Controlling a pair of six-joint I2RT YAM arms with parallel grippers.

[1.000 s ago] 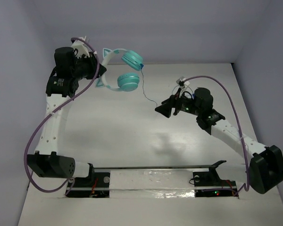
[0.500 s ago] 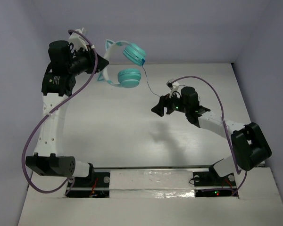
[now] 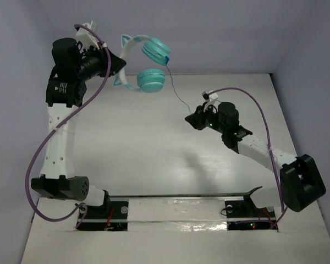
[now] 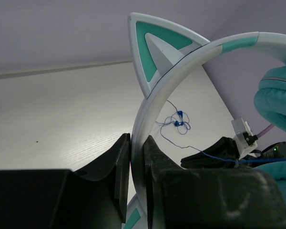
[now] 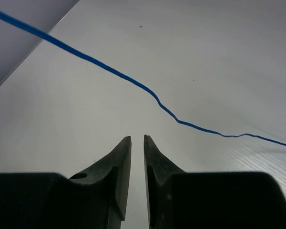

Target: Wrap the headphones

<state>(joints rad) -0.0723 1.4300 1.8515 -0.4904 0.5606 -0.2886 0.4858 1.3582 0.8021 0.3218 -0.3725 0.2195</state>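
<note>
The teal headphones (image 3: 152, 80) hang in the air at the back left, above the table. My left gripper (image 3: 118, 69) is shut on their pale headband (image 4: 181, 62), just below a cat-ear point (image 4: 155, 45). The thin dark-blue cord (image 3: 173, 91) drops from the upper earcup (image 3: 155, 50) toward my right gripper (image 3: 190, 119). In the right wrist view the cord (image 5: 148, 90) runs across beyond the fingertips, not between them. The right gripper (image 5: 137, 137) is open by a narrow slit with nothing in it. A loose tangle of cord (image 4: 178, 123) lies on the table.
The white table (image 3: 132, 148) is bounded by pale walls at the back and on both sides. Thick purple robot cables (image 3: 264, 115) loop over both arms. A dark rail (image 3: 176, 195) and the arm bases sit along the near edge.
The right gripper's jaws have narrowed from wide apart to a thin slit, and it has shifted slightly toward the back. The left arm has raised the headphones slightly.
</note>
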